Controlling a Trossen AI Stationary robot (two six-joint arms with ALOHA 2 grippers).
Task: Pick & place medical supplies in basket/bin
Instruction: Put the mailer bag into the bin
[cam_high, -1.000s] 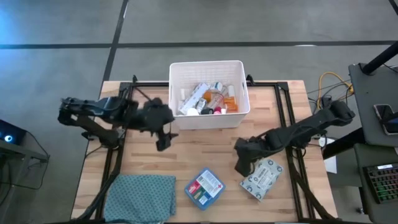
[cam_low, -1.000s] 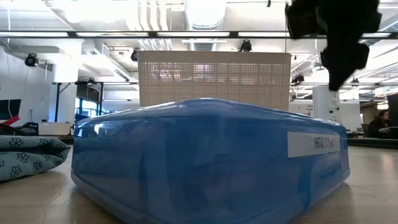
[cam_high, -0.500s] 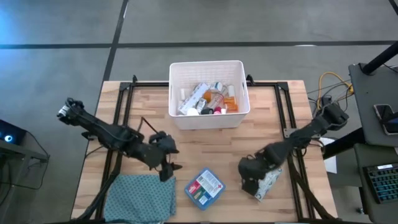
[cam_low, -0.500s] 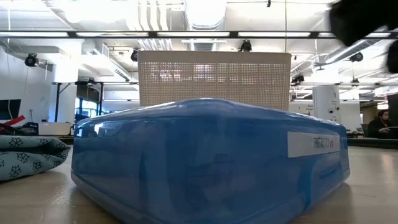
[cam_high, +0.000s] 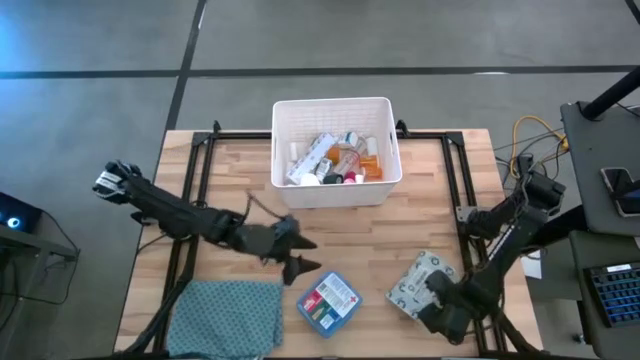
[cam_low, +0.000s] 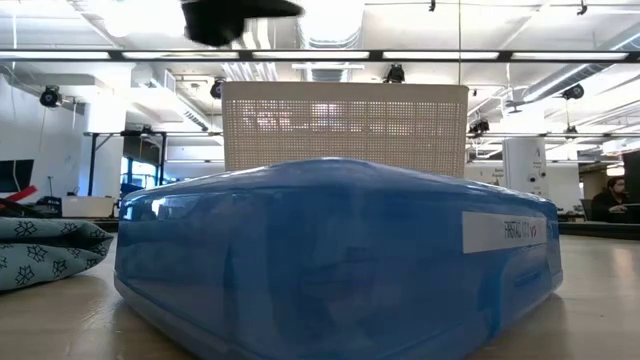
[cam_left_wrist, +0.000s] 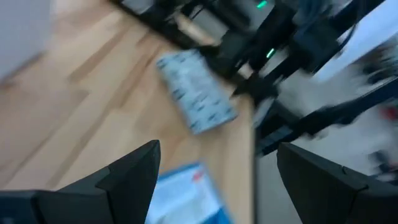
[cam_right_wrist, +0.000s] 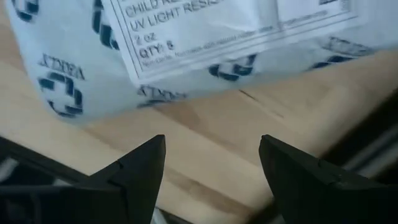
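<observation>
Fingers (cam_left_wrist: 134, 177) of left gripper (cam_high: 297, 255) apart above blue plastic first-aid box (cam_high: 329, 301); right gripper (cam_high: 441, 312) fingers (cam_right_wrist: 140, 168) apart beside grey-green patterned pack (cam_high: 420, 284).

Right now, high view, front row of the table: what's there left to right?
teal cloth → left gripper → blue first-aid box → grey-green patterned pack → right gripper, at the pack's near edge.

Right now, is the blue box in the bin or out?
Out. The blue box lies on the table, apart from the white bin.
</observation>
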